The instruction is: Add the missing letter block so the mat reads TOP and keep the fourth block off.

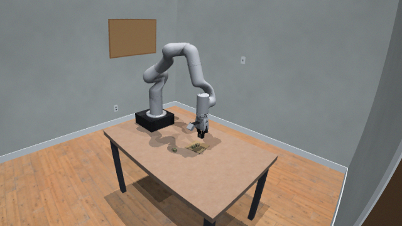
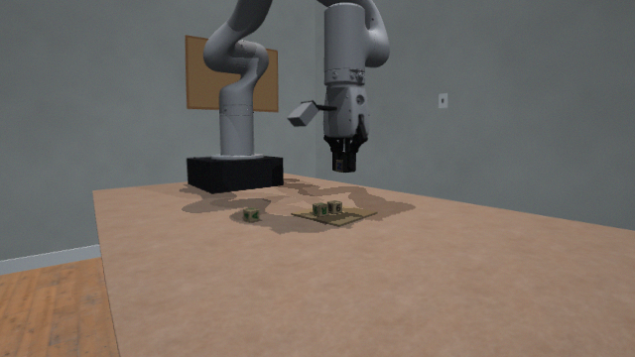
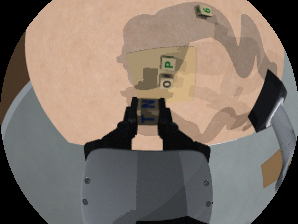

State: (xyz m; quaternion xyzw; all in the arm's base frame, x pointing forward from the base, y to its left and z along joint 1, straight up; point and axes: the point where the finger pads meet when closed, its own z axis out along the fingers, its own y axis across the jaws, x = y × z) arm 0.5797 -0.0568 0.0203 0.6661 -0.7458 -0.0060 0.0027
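My gripper (image 2: 344,164) hangs well above the table, over the far side of the tan mat (image 2: 333,215), and is shut on a small block (image 3: 148,111) with blue marks; its letters read "T" and "N". It also shows in the top view (image 1: 201,134). Two blocks stand side by side on the mat: one reads "P" (image 3: 166,64) and one reads "O" (image 3: 166,83). In the exterior view they sit near the mat's middle (image 2: 327,208). A fourth block (image 2: 251,214) with green marks lies on the table off the mat, to its left, and shows in the wrist view (image 3: 204,10).
The robot's black base (image 2: 234,173) stands at the table's far end. The mat (image 1: 197,148) lies near the table's middle, the loose block (image 1: 174,150) a little way from it. The arm's shadow falls across the mat.
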